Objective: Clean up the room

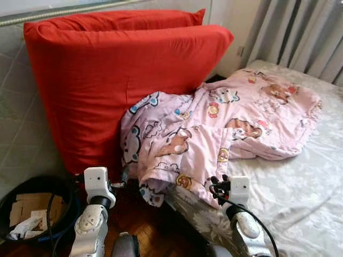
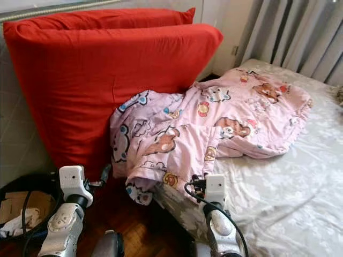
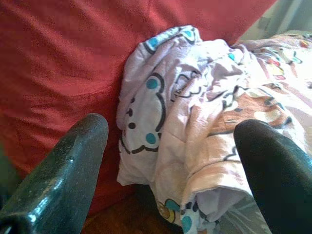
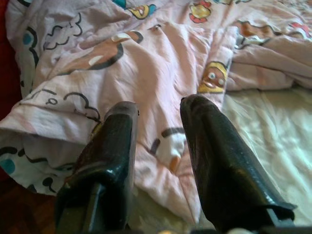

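Two grippers hang just short of the pink cartoon blanket [image 1: 214, 128], which is crumpled on the bed [image 1: 300, 193] against the red pillows [image 1: 118, 80]: left gripper [image 3: 170, 156] spread wide, right gripper [image 4: 158, 141] narrowly parted (both holding nothing).

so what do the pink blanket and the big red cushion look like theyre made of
The pink blanket looks like soft, thin quilted cotton or a similar woven fabric: matte, printed with cartoon animals, creasing into limp folds. The big red cushion seems covered in plain matte woven cloth, possibly cotton, with fine wrinkles and a seam; its filling is hidden.
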Robot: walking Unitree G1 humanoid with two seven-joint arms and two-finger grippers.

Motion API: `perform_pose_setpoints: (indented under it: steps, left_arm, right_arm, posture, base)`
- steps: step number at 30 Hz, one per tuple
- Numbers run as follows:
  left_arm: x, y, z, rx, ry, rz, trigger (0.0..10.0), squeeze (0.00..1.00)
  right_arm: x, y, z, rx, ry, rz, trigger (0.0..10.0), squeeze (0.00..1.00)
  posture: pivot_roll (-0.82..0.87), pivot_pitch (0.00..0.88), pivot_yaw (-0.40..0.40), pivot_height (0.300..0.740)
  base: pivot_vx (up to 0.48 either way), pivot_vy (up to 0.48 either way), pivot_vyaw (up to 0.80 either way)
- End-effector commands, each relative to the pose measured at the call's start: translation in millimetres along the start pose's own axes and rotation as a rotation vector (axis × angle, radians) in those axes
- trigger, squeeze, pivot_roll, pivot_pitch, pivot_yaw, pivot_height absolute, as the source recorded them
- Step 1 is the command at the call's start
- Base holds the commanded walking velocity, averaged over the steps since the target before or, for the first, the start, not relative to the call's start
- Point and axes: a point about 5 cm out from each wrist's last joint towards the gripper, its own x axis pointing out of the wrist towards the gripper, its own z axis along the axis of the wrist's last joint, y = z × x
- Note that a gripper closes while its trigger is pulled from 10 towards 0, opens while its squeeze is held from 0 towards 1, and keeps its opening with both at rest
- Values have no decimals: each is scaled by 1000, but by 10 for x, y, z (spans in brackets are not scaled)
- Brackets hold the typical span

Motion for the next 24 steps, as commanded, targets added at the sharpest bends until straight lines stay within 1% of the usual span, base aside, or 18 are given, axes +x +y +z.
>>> perform_pose_setpoints:
  steps: [1, 4, 6, 7, 9, 15, 17, 24]
  left_arm:
    - [4, -16, -2, 5, 9, -10, 10000, 0]
    - [4, -19, -4, 4, 12, -12, 10000, 0]
    - [5, -21, -3, 3, 12, -12, 10000, 0]
    - [6, -24, -4, 3, 13, -13, 10000, 0]
    - [6, -25, -7, 4, 14, -13, 10000, 0]
    - [9, -25, -15, 7, 19, -13, 10000, 0]
    - [10, -26, -14, 6, 19, -14, 10000, 0]
    - [12, -25, -14, 8, 20, -17, 10000, 0]
  right_arm:
    - [3, -7, -8, 0, 12, -1, 10000, 0]
    - [4, 6, -14, 2, 16, 12, 10000, 0]
    - [6, 30, -12, -16, 16, 34, 10000, 0]
    - [3, 64, -8, -19, 7, 55, 10000, 0]
    - [0, 100, -11, -33, 4, 79, 10000, 0]
    - [4, 152, -22, -11, 11, 95, 10000, 0]
    - [2, 157, -35, 11, 20, 96, 10000, 0]
    - [-3, 151, -59, 9, 39, 104, 10000, 0]
  posture:
    - [-30, 43, -53, 616]
    - [-31, 42, -53, 616]
    - [-29, 42, -54, 616]
    - [-28, 43, -55, 616]
    - [-28, 43, -55, 616]
    - [-28, 40, -56, 616]
    - [-28, 40, -56, 616]
    - [-29, 42, -55, 616]
  base:
    - [0, 0, 0]
    - [0, 0, 0]
    - [0, 0, 0]
    - [240, 0, 450]
    - [247, 0, 800]
    - [279, 0, 768]
    - [306, 0, 0]
    - [311, 0, 0]
